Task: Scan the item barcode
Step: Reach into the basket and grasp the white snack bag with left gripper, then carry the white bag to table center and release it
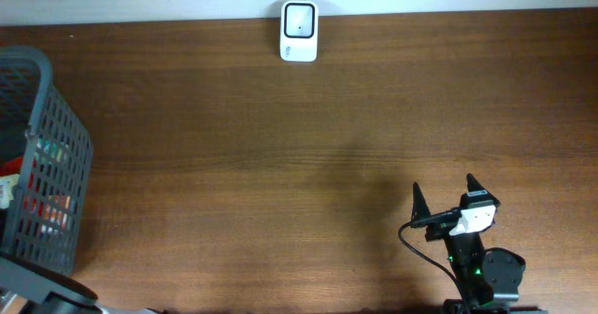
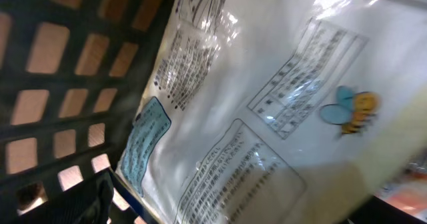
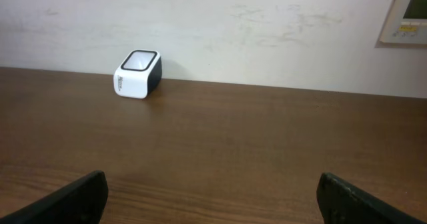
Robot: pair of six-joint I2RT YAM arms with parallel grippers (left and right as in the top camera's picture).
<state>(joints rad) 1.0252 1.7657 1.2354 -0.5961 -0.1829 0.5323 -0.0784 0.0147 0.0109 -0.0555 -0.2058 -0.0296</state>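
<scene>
Two grippers: right gripper (image 3: 213, 201) spread, empty; left gripper (image 2: 220, 214) spread wide, close to packet (image 2: 267, 117)
Print: small, blurred, unreadable; bee drawing; blue panel
Wrap: clear, glossy

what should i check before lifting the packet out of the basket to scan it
1. Packet lying in the basket, close under the left wrist camera: ok
2. Barcode in view: cannot tell, only text panels and a bee picture show
3. Grip on packet: not yet
4. Scanner unobstructed: ok
5. Right gripper open, well away from the scanner: ok
</scene>
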